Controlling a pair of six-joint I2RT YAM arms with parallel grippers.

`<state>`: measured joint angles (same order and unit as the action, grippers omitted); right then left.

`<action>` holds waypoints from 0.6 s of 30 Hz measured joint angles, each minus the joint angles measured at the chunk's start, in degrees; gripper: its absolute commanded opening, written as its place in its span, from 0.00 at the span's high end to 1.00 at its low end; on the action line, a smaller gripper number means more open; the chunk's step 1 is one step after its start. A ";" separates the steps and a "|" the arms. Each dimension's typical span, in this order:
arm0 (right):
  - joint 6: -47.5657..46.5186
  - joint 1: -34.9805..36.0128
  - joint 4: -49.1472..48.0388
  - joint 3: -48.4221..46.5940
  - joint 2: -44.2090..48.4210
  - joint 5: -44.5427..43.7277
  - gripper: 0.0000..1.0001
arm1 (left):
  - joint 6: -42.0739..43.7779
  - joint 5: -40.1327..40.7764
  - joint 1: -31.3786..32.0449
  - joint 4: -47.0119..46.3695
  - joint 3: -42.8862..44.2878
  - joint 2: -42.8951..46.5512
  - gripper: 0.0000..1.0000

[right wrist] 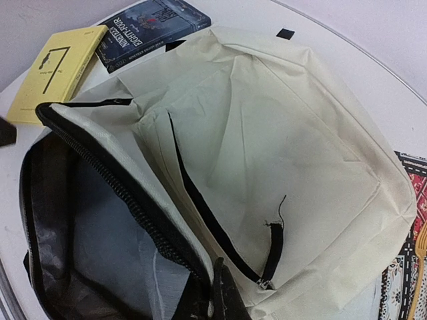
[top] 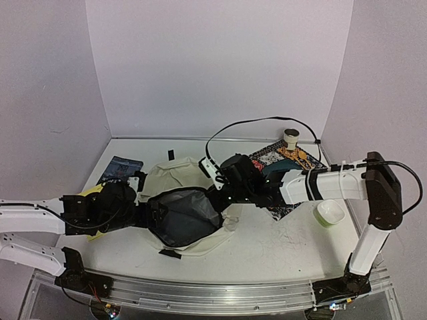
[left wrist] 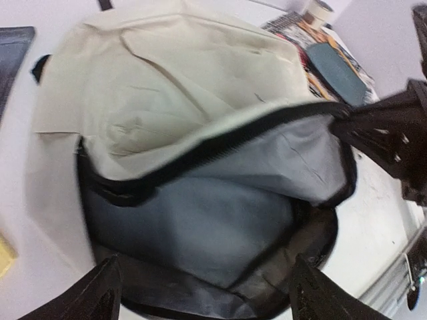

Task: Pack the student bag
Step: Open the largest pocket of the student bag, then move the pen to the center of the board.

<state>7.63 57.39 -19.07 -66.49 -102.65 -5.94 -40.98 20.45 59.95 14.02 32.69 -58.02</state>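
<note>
Student bag (top: 175,179), cream fabric with black zipper lines, lies flat near the middle of the tabletop (top: 280,250). Its main compartment is unzipped, and in the top view it gapes toward 6 o'clock with the grey lining exposed. A black zipper line runs across the front pocket (right wrist: 280,153). The right hand (top: 223,197) is at the 3 o'clock edge of the opening, its fingers closed together on the black zipper rim, which is lifted off the lining there. The left hand (left wrist: 205,267) is at the 9 o'clock edge with its fingers (left wrist: 100,293) spread wide apart and the near rim of the opening between them; whether they touch the fabric cannot be told. A dark blue book (top: 120,170) lies at 10 o'clock from the bag, and a yellow booklet (right wrist: 57,67) lies beside it at 9 o'clock, partly under the left arm. A colourful patterned mat (top: 297,160) sits at 2 o'clock, carrying a teal case (left wrist: 337,70), with a cup at its far edge. A small pale green bowl (top: 330,213) stands at 3 o'clock, apart from the bag.
</note>
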 measured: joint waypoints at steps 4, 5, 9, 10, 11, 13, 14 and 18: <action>0.17 0.00 -0.65 0.80 0.00 1.02 1.00 | -2.39 4.76 -6.27 6.69 0.37 2.36 0.01; 0.18 0.00 -0.80 0.99 0.00 1.25 1.00 | -2.94 5.41 -8.61 8.03 0.37 2.61 0.00; 0.18 0.00 -1.41 1.58 0.00 1.99 1.00 | -3.92 6.71 -17.45 11.62 0.66 1.84 0.00; 0.18 0.00 -1.67 1.70 0.00 2.20 1.00 | -3.96 6.93 -19.33 12.48 1.02 0.90 0.01; 0.18 0.00 -1.96 1.87 0.00 2.40 1.00 | -3.93 7.12 -20.93 13.26 1.59 -0.48 0.01; 0.18 0.00 -2.54 2.28 0.00 2.67 1.00 | -3.80 7.39 -23.36 14.63 3.25 -3.83 0.00; 0.18 0.00 -2.81 2.50 0.00 2.85 1.00 | -3.64 7.54 -24.27 15.04 3.97 -5.47 0.01; 0.20 -0.09 -3.75 3.63 0.00 3.66 1.00 | -1.99 8.24 -27.99 17.40 8.04 -12.47 0.00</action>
<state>7.84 57.30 -22.82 -62.86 -102.65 -2.27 -42.97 28.70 31.96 31.42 40.73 -70.50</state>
